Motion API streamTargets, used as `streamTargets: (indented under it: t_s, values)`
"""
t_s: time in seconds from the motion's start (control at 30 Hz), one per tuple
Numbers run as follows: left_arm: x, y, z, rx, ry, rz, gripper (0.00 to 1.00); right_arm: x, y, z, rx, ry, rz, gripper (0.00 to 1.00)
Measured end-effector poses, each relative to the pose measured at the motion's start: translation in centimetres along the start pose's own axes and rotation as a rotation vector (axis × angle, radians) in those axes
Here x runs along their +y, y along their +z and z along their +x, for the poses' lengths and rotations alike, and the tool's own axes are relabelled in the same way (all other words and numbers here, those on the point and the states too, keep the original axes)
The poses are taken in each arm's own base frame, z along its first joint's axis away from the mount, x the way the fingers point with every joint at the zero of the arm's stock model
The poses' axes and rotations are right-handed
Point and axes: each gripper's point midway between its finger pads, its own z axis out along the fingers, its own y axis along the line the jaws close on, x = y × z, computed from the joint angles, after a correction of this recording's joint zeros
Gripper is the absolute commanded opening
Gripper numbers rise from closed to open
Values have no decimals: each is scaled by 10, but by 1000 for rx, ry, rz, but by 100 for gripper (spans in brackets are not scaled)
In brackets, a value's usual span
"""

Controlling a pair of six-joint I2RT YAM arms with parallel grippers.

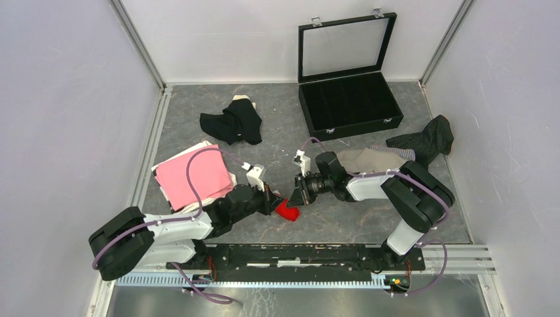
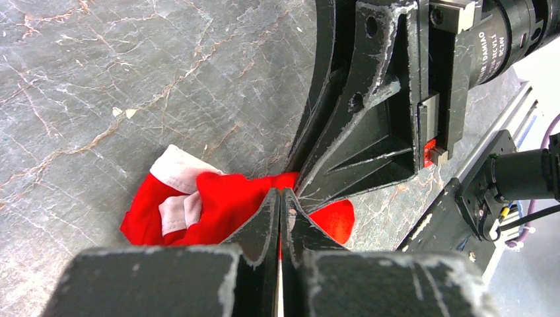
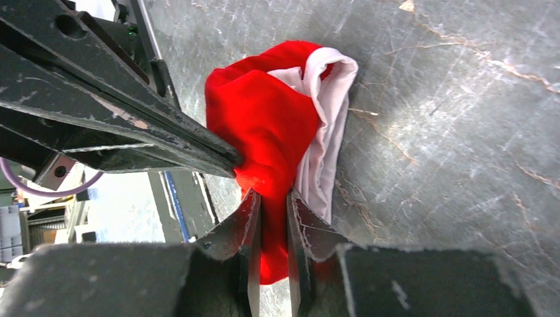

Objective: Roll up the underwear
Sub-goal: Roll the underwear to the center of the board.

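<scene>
Item: red underwear [image 1: 286, 211], bunched, white waistband showing. We are logging it on table [image 1: 284, 132] at 6 o'clock of overhead view, near front edge, between both arms.
Right gripper [image 3: 272, 195]: jaws narrowly parted, clamping red cloth between them.
Left gripper [image 3: 234, 162]: fingers pressed together, tips touching bundle; we are finding it impossible to tell whether fold is caught.
Key relation, right wrist view: bundle's long axis is running 12-to-6, in line with right fingers; left gripper is pointing in crosswise from 10 o'clock. Both arms equally near; we are judging roll to turn about that axis.

White-and-black arms [image 1: 175, 228] carry looped purple cables [image 1: 211, 150]; the left gripper [image 2: 279, 195] is scuffed black.
</scene>
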Motion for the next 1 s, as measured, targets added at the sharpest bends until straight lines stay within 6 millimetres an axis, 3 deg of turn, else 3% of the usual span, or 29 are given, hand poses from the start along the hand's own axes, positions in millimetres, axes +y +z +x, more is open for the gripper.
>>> streamTargets:
  t_s: [0.3,0.67,1.0]
  values:
    - [0,0,3,12,1,3,2,-14,-3,-1,-8,6,72,6]
    - [5,4,8,21,0,-17,2,-16,-4,-1,1,-3,80,14]
    - [9,9,5,3,-32,-50,2,-18,-5,0,5,-24,92,40]
